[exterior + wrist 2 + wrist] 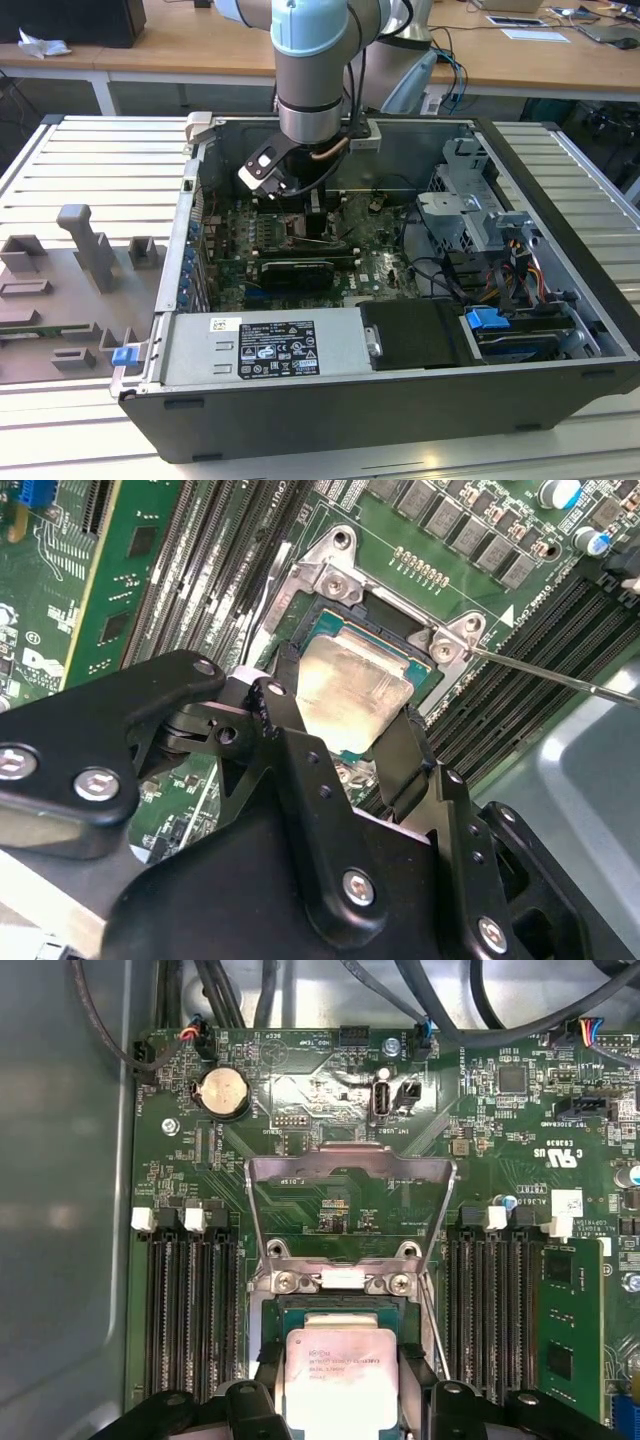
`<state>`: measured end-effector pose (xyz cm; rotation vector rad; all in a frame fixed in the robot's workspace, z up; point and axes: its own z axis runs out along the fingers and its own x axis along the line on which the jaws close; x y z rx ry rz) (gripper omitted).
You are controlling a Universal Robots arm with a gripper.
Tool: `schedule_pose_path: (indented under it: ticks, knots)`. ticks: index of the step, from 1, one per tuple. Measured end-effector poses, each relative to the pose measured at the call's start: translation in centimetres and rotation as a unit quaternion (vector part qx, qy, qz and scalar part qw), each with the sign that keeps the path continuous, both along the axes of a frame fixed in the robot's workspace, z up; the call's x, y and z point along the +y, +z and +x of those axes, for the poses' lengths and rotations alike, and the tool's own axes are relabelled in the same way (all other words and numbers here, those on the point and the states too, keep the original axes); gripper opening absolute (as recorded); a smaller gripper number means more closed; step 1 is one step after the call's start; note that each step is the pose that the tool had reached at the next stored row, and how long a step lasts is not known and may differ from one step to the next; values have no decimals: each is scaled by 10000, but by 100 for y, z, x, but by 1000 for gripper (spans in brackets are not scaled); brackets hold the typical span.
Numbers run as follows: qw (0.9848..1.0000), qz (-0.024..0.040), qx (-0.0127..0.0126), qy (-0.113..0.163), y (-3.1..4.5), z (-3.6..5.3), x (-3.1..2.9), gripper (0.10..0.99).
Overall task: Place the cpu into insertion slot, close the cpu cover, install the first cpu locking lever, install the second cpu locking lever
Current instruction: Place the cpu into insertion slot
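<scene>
The cpu (338, 1378), a silvery square chip, sits between my gripper's (340, 1400) black fingers (416, 1385), right over the insertion slot (300, 1312). In the second wrist view the cpu (352, 692) lies slightly tilted above the dark socket (405, 640), with a finger (284, 702) pressed on each side. The cpu cover (350, 1163) stands swung open behind the socket. A thin locking lever (560, 676) sticks out free beside it. In the exterior view the gripper (308, 215) reaches down into the open computer case (560, 200).
Long black memory slots (185, 1300) flank the socket on both sides. A black graphics card (295, 272), power supply (262, 345) and drive cage (470, 215) with cables crowd the case. A grey fixture (75, 265) lies on the exterior view's left.
</scene>
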<state>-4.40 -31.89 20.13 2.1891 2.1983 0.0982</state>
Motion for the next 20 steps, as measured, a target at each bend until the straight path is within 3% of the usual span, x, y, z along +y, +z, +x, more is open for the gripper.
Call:
schedule_pose_path:
  ticks: [16, 20]
  knots:
    - [10000, 1, 0, -99, -28, 3, 4, 541]
    - [10000, -1, 0, -99, -27, 3, 3, 616]
